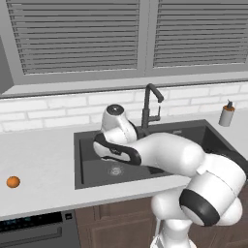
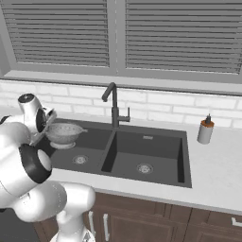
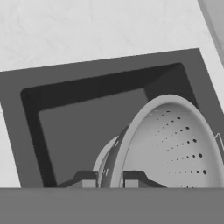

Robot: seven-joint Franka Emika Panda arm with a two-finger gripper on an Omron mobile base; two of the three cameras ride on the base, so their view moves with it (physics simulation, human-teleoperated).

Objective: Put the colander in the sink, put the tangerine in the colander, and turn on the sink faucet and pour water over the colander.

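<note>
Step one in hand — pincer [image 3: 106, 183] clamped on rim of round perforated silvery metal colander [image 3: 175, 144], held over the dark grey rectangular double-basin sink [image 3: 87, 118] just below it — next: lower, release onto basin floor.

Grey slatted window blinds [image 1: 77, 36], white brick backsplash [image 1: 48, 111], pale counter [image 1: 38, 160], brown cabinets [image 2: 156, 227], perhaps wooden

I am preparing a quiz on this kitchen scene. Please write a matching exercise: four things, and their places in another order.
Things:
1. colander
2. tangerine
3. soap bottle
4. sink faucet

Places:
a. on the counter, left of the sink
b. behind the divider between the basins
c. held by the pincer over the left basin
d. on the counter, right of the sink

Pairs: 1-c, 2-a, 3-d, 4-b
</note>
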